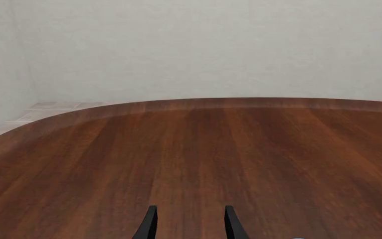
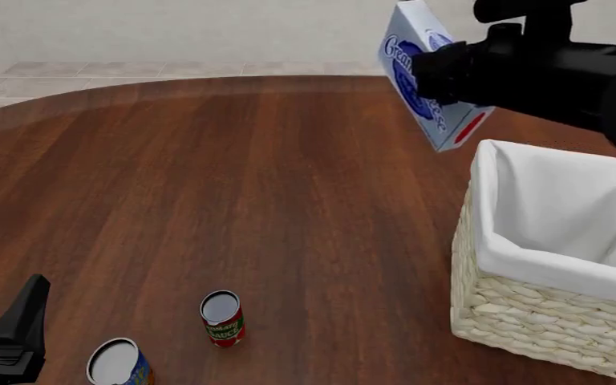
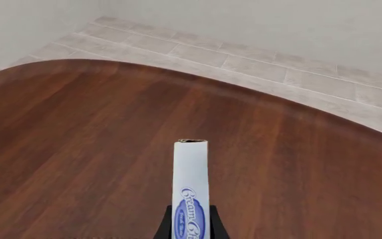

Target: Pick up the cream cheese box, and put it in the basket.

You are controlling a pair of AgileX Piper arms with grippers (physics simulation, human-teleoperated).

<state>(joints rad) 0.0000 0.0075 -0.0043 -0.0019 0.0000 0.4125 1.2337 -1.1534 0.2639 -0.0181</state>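
Observation:
My right gripper (image 2: 442, 76) is shut on the cream cheese box (image 2: 420, 76), a white and light-blue carton with a blue oval logo and a red oval at its lower end. It holds the box tilted, high in the air, just left of and above the basket's far left corner. In the right wrist view the box (image 3: 191, 189) shows edge-on between the fingers. The basket (image 2: 522, 313), cream wicker with a white liner, stands at the right. My left gripper (image 2: 9, 341) is open and empty at the near left; its fingers (image 1: 149, 224) hover over bare table.
A red-labelled can (image 2: 222, 318) stands upright at the near centre-left. A blue-labelled can (image 2: 118, 363) stands beside it, close to my left gripper. The round wooden table (image 2: 233, 184) ends at a curved far edge, with tiled floor beyond.

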